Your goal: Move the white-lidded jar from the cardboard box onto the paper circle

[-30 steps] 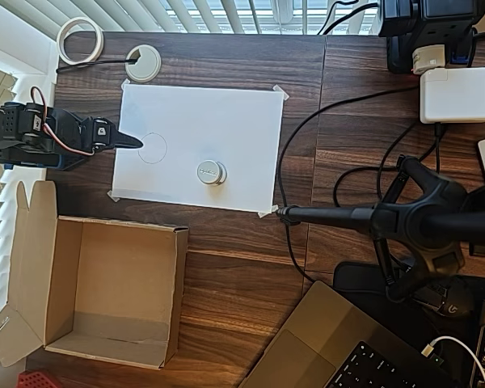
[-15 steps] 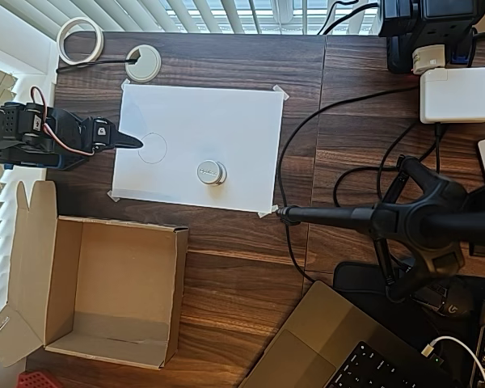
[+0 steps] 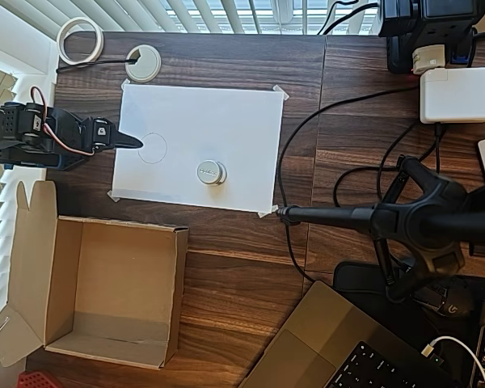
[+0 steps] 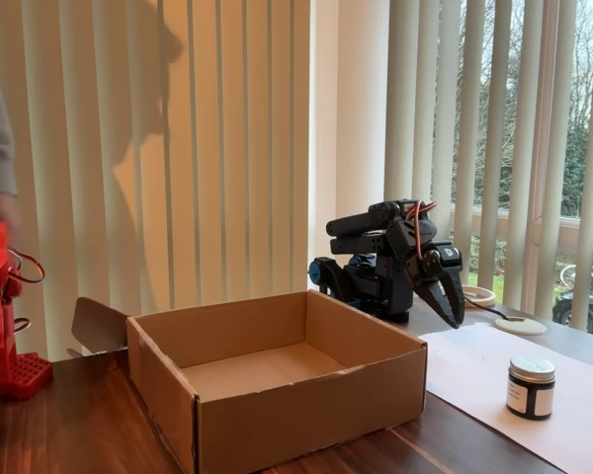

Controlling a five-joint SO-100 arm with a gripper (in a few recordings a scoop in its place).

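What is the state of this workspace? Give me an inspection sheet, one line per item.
Surface: dark wood table, white paper sheet taped down.
Job's things: white-lidded jar stands on the sheet; cardboard box open, nothing inside; pencil circle bare.
Clutter: tape roll, grommet, charger, laptop.
Grippers: gripper shut, at the circle's edge.
Cables: black cable loops beside the sheet.
Surroundings: blinds, camera stand.
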